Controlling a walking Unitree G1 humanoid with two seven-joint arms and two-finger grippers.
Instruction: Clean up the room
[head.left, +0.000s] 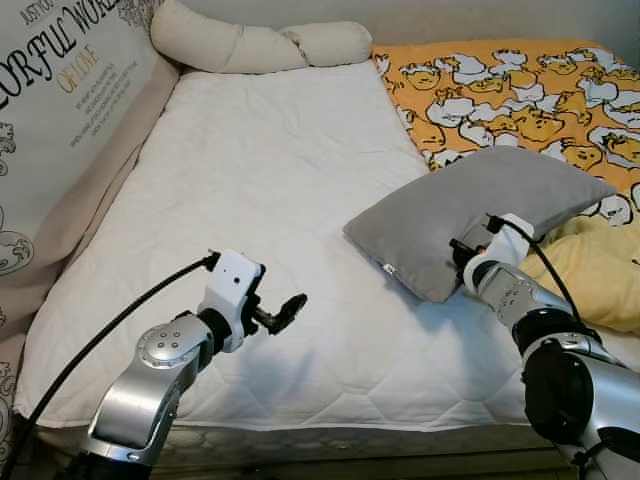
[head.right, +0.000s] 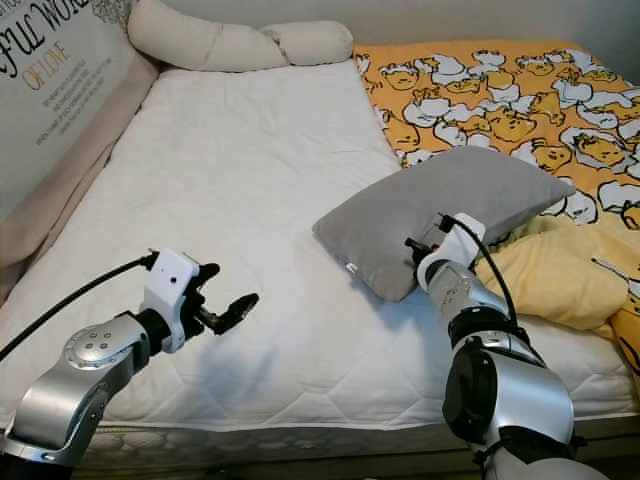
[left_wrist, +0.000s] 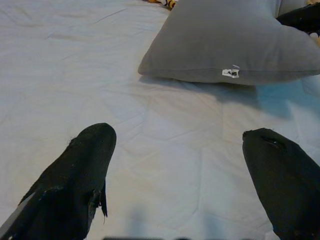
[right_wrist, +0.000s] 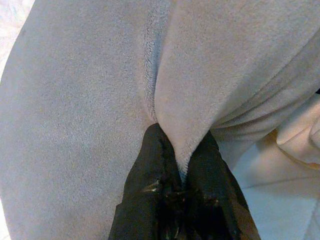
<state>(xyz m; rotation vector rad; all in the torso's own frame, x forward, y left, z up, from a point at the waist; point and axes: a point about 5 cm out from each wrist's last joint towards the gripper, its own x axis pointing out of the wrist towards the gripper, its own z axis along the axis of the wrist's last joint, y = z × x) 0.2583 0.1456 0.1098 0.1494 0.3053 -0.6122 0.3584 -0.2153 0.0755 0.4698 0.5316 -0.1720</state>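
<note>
The right gripper (right_wrist: 182, 150) has its two black fingers pinched tight on a fold of the grey pillow (head.left: 480, 205), gripping it at the near edge. The pillow lies on the white mattress (head.left: 270, 200), its far end resting on the duck-print blanket (head.left: 520, 95), with a yellow blanket (head.left: 600, 270) just beside it. The left gripper (head.left: 290, 308) hovers over the mattress near the foot, fingers spread wide, well apart from the pillow.

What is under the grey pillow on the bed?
The grey pillow lies across the white mattress pad, duck-print blanket and yellow cloth. The right gripper pinches it; anything beneath is covered.
</note>
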